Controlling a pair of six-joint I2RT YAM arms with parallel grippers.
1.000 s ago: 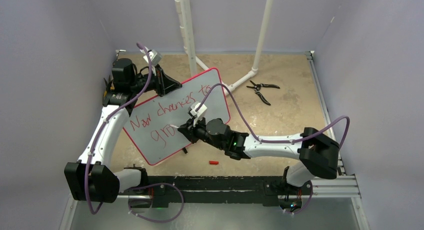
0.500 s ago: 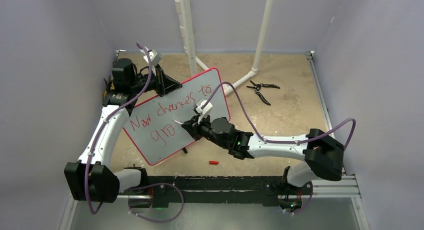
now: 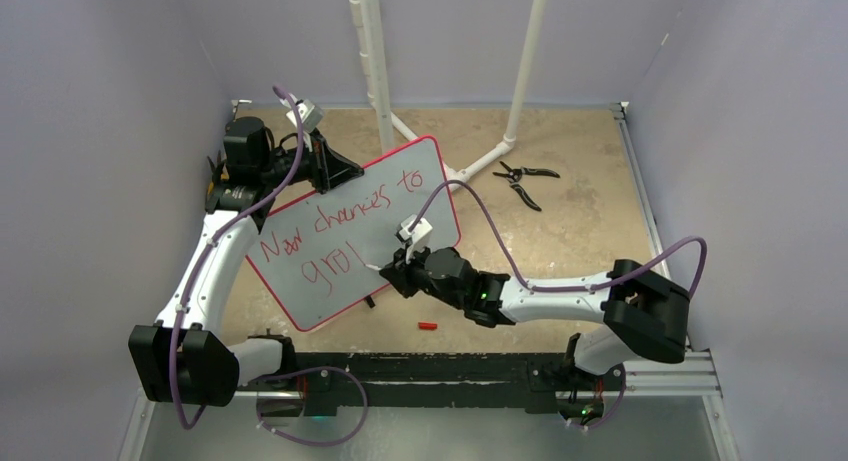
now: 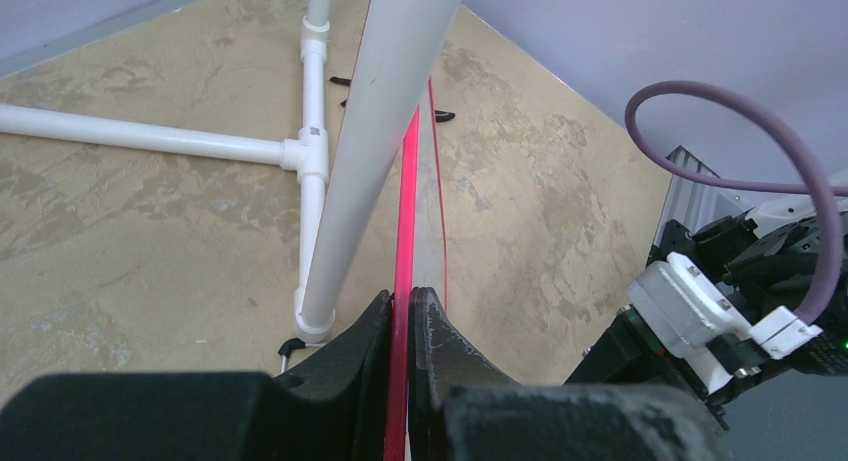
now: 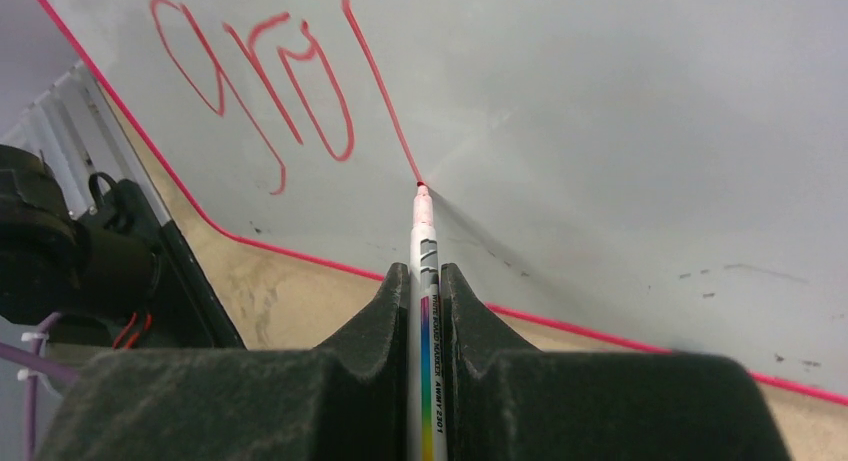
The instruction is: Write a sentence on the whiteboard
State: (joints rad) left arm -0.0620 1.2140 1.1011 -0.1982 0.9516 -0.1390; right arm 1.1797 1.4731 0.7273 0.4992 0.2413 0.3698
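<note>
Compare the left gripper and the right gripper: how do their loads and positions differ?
The left gripper clamps the whiteboard by its red rim; the right gripper clamps a marker. The left gripper sits at the board's far-left edge, the right gripper by its near-right edge, marker tip on the surface. Both are shut.

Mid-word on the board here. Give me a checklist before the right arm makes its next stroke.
1. Left tool shut on whiteboard rim: ok.
2. Marker gripped straight in right tool: ok.
3. Marker tip touching board at the last stroke's lower end: ok.
4. Bare board right of that stroke for the rest of the letter: ok.
5. Sentence legible so far: ok.
6. Ink left in marker: cannot tell.
</note>
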